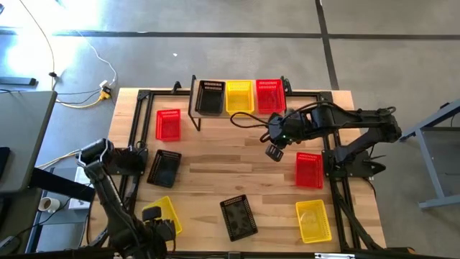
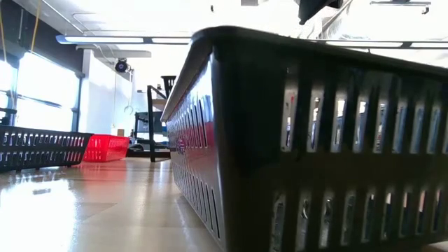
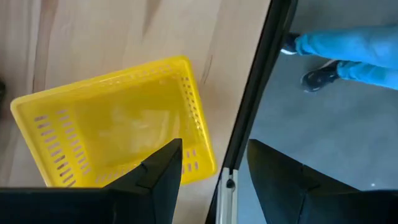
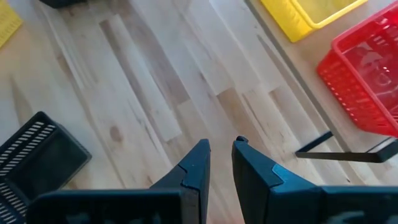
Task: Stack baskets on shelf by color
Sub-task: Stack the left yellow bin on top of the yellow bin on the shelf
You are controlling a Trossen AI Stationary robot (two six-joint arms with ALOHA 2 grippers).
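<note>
Hovering open-jawed, left gripper [image 3: 214, 171] overhangs yellow basket [image 3: 118, 130].

Your low view is mostly blocked by a black basket [image 2: 308, 140] at 3 o'clock, cut off right and below; in your left wrist view the person [image 3: 348, 53] shows only legs, cropped at 2 o'clock.

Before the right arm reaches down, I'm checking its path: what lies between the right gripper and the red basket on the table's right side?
Bare wooden tabletop only, per the high view: the right gripper hangs beside the red basket, nothing between.
</note>
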